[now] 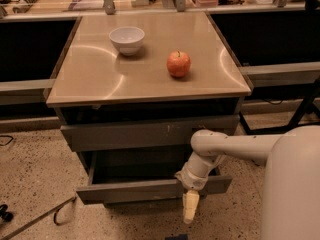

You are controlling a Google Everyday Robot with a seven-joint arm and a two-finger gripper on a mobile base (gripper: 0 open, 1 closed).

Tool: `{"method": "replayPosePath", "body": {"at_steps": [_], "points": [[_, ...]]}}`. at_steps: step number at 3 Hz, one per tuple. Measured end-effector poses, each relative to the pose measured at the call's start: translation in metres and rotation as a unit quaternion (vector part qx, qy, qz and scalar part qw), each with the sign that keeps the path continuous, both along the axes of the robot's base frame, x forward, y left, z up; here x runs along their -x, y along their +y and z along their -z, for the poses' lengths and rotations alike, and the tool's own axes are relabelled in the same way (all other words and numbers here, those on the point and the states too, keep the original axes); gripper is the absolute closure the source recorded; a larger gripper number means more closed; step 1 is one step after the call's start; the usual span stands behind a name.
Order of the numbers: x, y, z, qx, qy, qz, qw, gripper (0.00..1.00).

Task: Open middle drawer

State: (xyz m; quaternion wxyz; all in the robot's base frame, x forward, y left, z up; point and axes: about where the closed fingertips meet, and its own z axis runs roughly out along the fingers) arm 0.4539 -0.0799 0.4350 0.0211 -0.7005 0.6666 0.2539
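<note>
The middle drawer [130,191] is the dark-grey flat front below the wider scratched top front [150,134]. It is pulled out toward me, and its box-shaped grey interior [140,168] shows behind the front. My gripper [190,204] is at the drawer front's top edge, right of centre, with its pale tip hanging down in front of the front. The white arm [225,146] reaches in from the right. The lowest drawer is hidden under the open one.
On the tan cabinet top [100,79] stand a white bowl [127,38] and a red apple [178,64]. Dark shelving stands on both sides. A cable [45,216] lies on the speckled floor at the lower left. My white body [292,184] fills the lower right.
</note>
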Motion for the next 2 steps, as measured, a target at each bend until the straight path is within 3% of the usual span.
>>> {"method": "replayPosePath", "body": {"at_steps": [1,2], "points": [[0.0184,-0.0028,-0.0036,0.008,0.043,-0.015,0.9989,0.0],[0.0185,-0.0028,-0.0036,0.008,0.043,-0.015,0.9989,0.0]]}}
